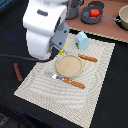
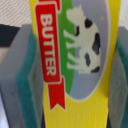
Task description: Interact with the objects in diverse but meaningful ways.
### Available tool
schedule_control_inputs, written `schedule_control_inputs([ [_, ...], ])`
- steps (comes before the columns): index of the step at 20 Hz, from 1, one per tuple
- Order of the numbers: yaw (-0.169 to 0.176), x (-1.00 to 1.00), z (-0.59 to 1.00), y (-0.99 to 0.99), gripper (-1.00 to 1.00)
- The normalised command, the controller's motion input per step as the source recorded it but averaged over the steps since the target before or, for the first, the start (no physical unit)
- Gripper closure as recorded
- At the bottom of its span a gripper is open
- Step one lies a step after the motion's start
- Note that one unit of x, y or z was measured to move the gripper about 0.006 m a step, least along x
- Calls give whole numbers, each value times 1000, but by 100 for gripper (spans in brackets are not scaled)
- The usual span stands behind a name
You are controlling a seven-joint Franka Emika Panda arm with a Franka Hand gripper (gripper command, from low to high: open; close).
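While clamped between the grey pads (image 2: 20, 75), sits tight for now: gripper (image 2: 70, 70) closed narrow on the yellow butter box (image 2: 75, 60), label with cow and red banner filling the wrist view. Could slip, though, judging by the smooth printed face and the flat, thin shape; a tilt or quick swing might let it slide out of the jaws. Seen from the exterior view, mostly hidden under the white arm (image 1: 45, 25), only a yellow sliver (image 1: 61, 51) showing high above the woven placemat (image 1: 35, 82). Close by, risks a bump against the wooden plate (image 1: 68, 64) or the pale blue carton (image 1: 82, 40). Farther off, leaves alone the brown sausage (image 1: 18, 71) on the dark table, and the red tomato (image 1: 94, 12) in its grey pot (image 1: 85, 16).
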Motion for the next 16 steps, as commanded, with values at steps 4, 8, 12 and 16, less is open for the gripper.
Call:
schedule_control_inputs([
  [4, 0, -1000, -611, 385, 100],
  [8, 0, -1000, -570, 380, 100],
  [12, 0, -1000, -554, 370, 100],
  [16, 0, -1000, -524, 355, 100],
])
